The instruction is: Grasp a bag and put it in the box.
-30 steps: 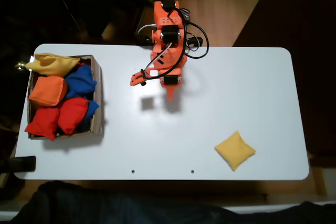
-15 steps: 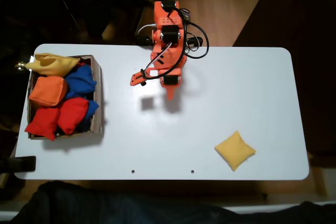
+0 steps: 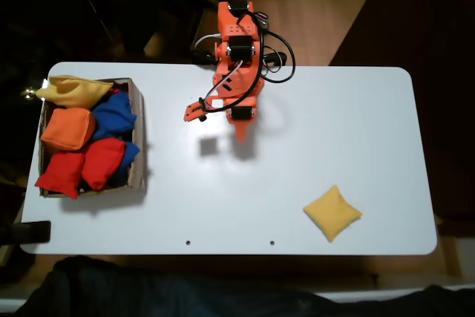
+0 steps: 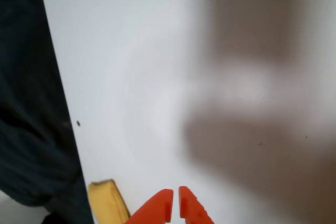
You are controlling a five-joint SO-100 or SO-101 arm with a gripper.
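Jaws (image 4: 175, 205) remain closed and motionless, bag (image 3: 332, 212) unmoved.

Orange gripper (image 4: 175, 204), plain. Golden-yellow bag (image 3: 332, 212) off its tip. Brown cardboard box (image 3: 138, 139) to its side: red, blue, orange and pale yellow bags. Table (image 3: 334, 131) white, unpatterned.

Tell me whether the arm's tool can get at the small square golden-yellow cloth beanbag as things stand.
Probably yes. The small square golden-yellow cloth beanbag lies alone on the white table, with bare surface between it and the tool, whose fingers look shut together. Whether the arm stretches that far cannot be told.
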